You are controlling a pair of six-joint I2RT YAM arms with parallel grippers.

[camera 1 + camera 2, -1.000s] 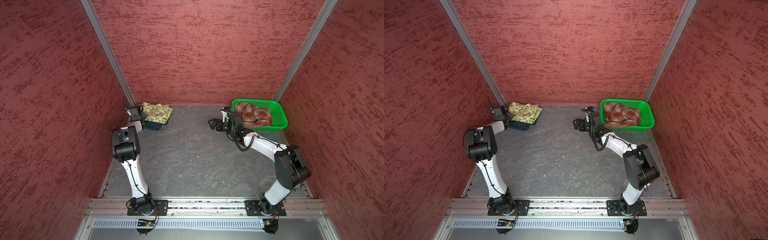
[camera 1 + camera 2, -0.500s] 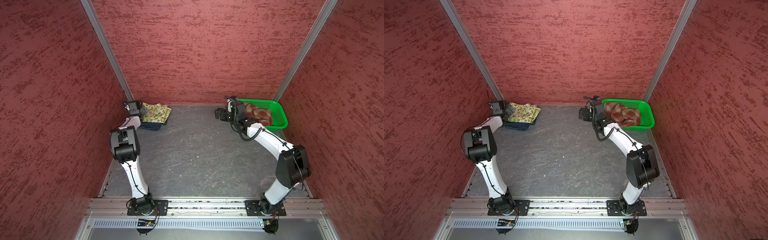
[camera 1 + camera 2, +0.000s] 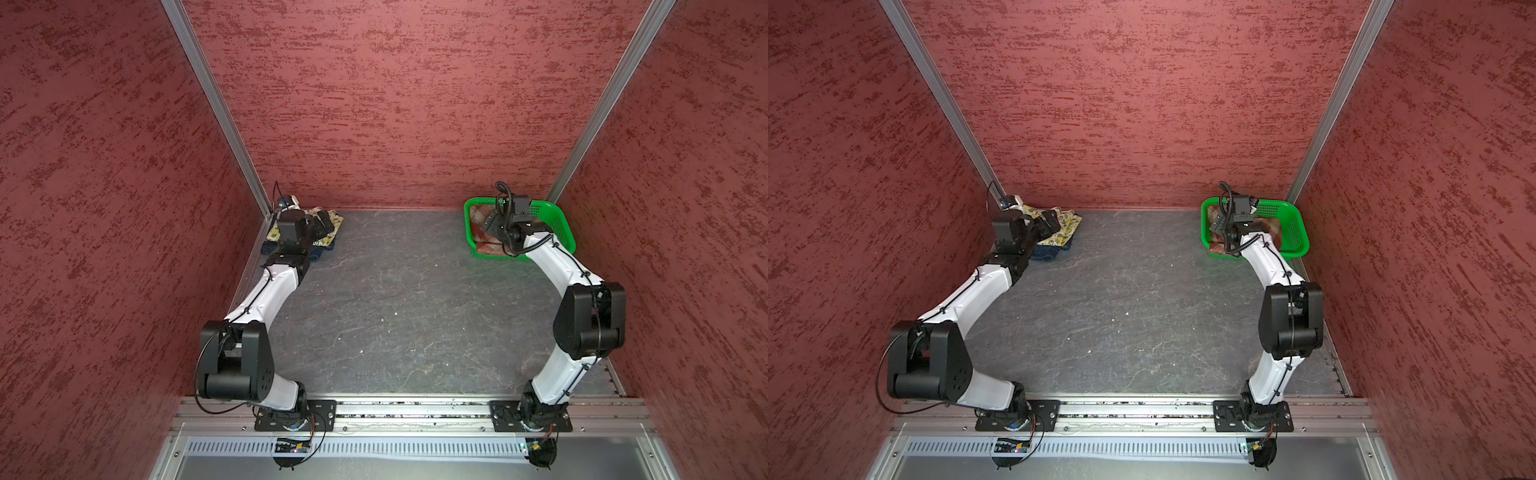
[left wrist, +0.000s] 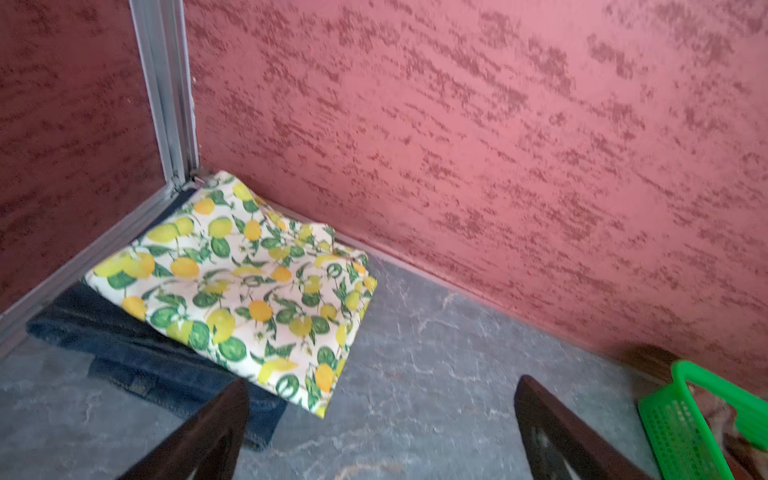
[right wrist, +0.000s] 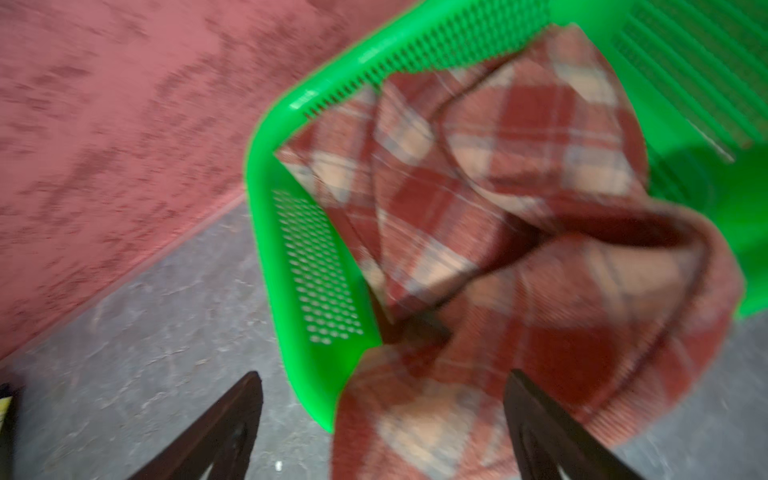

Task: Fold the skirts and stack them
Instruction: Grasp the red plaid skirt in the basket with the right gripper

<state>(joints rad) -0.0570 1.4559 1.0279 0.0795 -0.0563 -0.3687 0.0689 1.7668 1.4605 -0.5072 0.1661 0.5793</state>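
The cream lemon-print skirt (image 4: 232, 282) lies folded on top of the folded navy denim skirt (image 4: 124, 345) in the back left corner; both top views show this stack (image 3: 336, 220) (image 3: 1069, 224). My left gripper (image 4: 382, 415) (image 3: 321, 220) (image 3: 1050, 220) hovers open high above the stack, holding nothing. The rust-red and cream plaid skirt (image 5: 478, 208) (image 3: 478, 216) (image 3: 1273, 226) sits crumpled in the green basket (image 5: 316, 266) (image 3: 561, 224) (image 3: 1296, 232), part of it draped over a rim. My right gripper (image 5: 382, 415) (image 3: 490, 222) (image 3: 1217, 224) hangs open above that draped part.
Red textured walls close in the grey floor (image 3: 395, 299) on three sides, with metal posts (image 4: 166, 91) in the back corners. The stack lies against the left corner post. The basket (image 4: 673, 424) stands in the back right corner.
My left gripper has opened and swung from the stack's left edge to above it. My right gripper has moved from the floor left of the basket to over the basket.
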